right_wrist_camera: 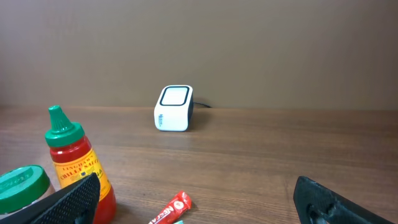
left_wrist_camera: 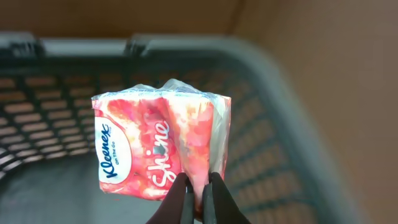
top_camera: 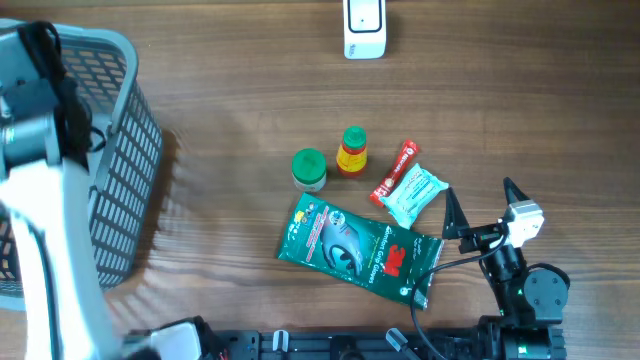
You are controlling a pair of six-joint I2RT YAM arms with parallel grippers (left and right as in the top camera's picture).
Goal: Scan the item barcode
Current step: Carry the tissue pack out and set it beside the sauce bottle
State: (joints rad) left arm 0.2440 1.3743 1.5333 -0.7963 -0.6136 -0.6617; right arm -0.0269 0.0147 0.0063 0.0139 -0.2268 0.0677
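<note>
Brown wood-grain desk (top_camera: pixel 230 120) carries everything. By its near right corner the right tool (top_camera: pixel 480 197) hovers with its fingers spread wide and nothing between them. Just left of it lies a green 3M gloves pack (top_camera: pixel 358 247). Toward mid-desk come a teal-and-white wipes packet (top_camera: pixel 413 193), a red Nescafé stick (top_camera: pixel 394 172), a green-lidded jar (top_camera: pixel 309 168) and a chilli sauce bottle (top_camera: pixel 352 151).

At the left edge, over the grey basket (top_camera: pixel 120 150), the left tool (left_wrist_camera: pixel 194 193) is pinched tight on the edge of a pink Kleenex tissue pack (left_wrist_camera: pixel 155 146). The white barcode scanner (top_camera: pixel 364 28) sits at the far edge, well apart from that pack.

The pack is gripped, so the scan itself looks not yet done: carrying it across and showing its barcode is what remains.

Count: one scanner, one basket, five loose items, one held pack.
</note>
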